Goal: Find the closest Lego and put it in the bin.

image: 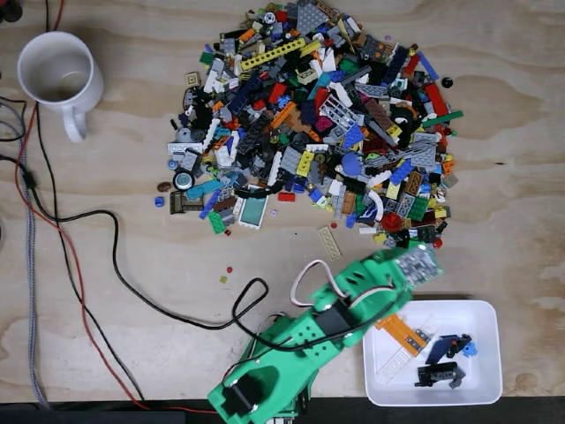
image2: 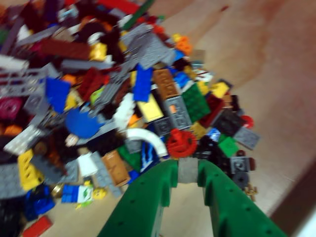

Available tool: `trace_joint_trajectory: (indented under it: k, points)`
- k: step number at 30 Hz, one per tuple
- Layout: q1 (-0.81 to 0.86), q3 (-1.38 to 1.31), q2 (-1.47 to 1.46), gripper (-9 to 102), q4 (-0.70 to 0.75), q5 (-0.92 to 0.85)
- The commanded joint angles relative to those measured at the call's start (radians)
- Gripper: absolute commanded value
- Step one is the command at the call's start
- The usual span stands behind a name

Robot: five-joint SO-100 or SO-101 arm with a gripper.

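Glossy plastic Lego pile [image: 318, 124] lies on matt, grainy plywood table [image: 106, 247].

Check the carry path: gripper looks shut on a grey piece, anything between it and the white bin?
Nothing visible. In the wrist view the gripper pinches a small grey piece at the pile's near edge. In the fixed view the white bin sits just below the gripper, with bare table between.

It looks like a hobby workbench. A bare plywood tabletop [image: 106, 221] carries loose red and black cables [image: 71, 256] and a white mug [image: 57, 75].
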Motion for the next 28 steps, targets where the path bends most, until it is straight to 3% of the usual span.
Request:
trace_joint_trajectory:
  k: [1, 6, 10, 28]
  points:
    - [-0.397, 0.273, 0.288, 0, -0.049, -0.014]
    - [-0.568, 0.491, 0.716, 0, 0.110, 0.002]
    - [-0.597, 0.545, 0.716, 0, 0.183, -0.008]
    - [-0.701, 0.772, 0.718, 0, 0.229, 0.012]
